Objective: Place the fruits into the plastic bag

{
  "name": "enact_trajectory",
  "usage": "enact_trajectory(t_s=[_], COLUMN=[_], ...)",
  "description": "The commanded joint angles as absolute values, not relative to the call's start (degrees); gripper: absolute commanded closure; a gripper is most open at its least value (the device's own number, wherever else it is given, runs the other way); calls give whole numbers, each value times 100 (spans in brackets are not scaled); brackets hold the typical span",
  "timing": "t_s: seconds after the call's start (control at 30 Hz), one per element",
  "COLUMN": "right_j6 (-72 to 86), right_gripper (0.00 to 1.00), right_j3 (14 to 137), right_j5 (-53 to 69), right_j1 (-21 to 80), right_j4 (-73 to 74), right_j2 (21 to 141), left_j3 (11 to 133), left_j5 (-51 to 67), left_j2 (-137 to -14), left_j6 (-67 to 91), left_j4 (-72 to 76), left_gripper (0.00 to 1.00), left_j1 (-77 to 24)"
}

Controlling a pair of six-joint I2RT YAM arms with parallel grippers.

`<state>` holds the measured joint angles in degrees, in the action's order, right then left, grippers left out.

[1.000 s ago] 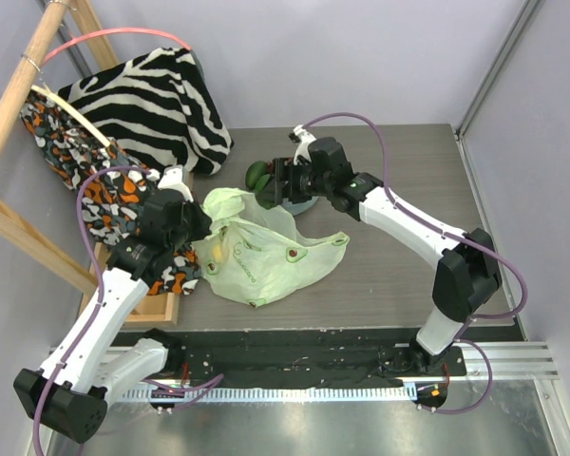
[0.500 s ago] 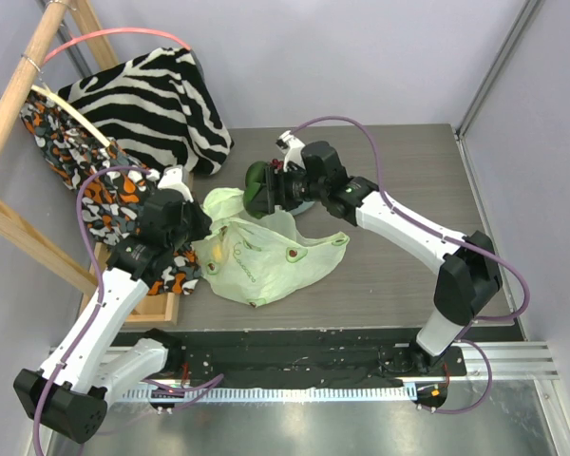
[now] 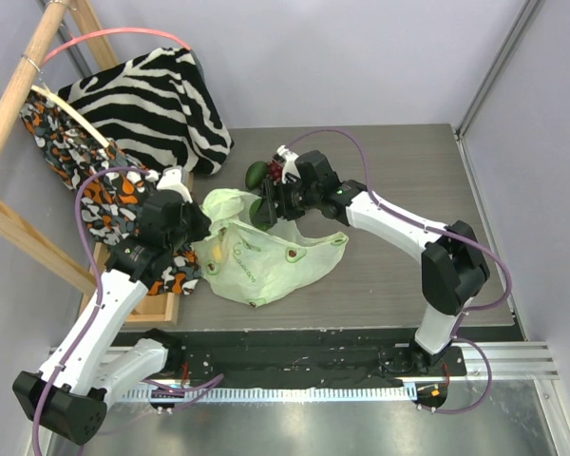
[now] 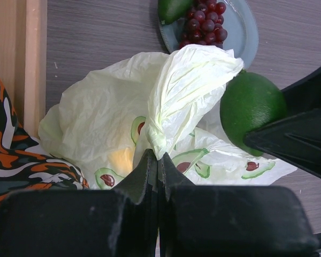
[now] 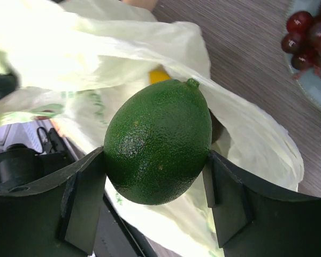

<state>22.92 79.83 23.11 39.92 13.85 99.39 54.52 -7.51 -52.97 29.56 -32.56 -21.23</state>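
Observation:
My right gripper (image 3: 269,205) is shut on a green avocado (image 5: 158,142) and holds it over the open mouth of the pale green plastic bag (image 3: 261,261). The avocado also shows in the left wrist view (image 4: 251,107). My left gripper (image 4: 158,158) is shut on a bunched fold of the bag's rim (image 4: 187,85) and holds it up. A yellow lemon (image 5: 159,76) shows through the bag. Another green avocado (image 3: 256,173) and dark red grapes (image 4: 206,19) lie on the grey-blue plate (image 4: 243,32) behind the bag. The dark round fruit is not clearly in view.
A zebra-striped cloth (image 3: 161,95) hangs at the back left. An orange patterned cloth (image 3: 104,195) lies on a wooden rack (image 3: 19,90) beside my left arm. A wooden board (image 4: 35,59) runs along the bag's left side.
My right gripper has carried the avocado from the plate toward me and down, to the bag's mouth. My left gripper has kept its hold on the bag.

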Motion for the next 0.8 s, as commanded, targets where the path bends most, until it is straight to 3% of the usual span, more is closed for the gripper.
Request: enact_trajectory(t_s=[0.0, 0.77], right_j6=[2259, 1775], right_gripper=[66, 67], right_j3=[8130, 8631], right_j5=[2312, 2144], right_j1=[3964, 4543], right_j4=[1388, 1977], right_j2=[10081, 10722], left_j3=[5599, 5563], left_j5=[-852, -905], left_j2=[-5229, -5247], left_j6=[2997, 2980], left_j4=[-3366, -3191], left_gripper=[100, 100], left_j1=[-2092, -2092])
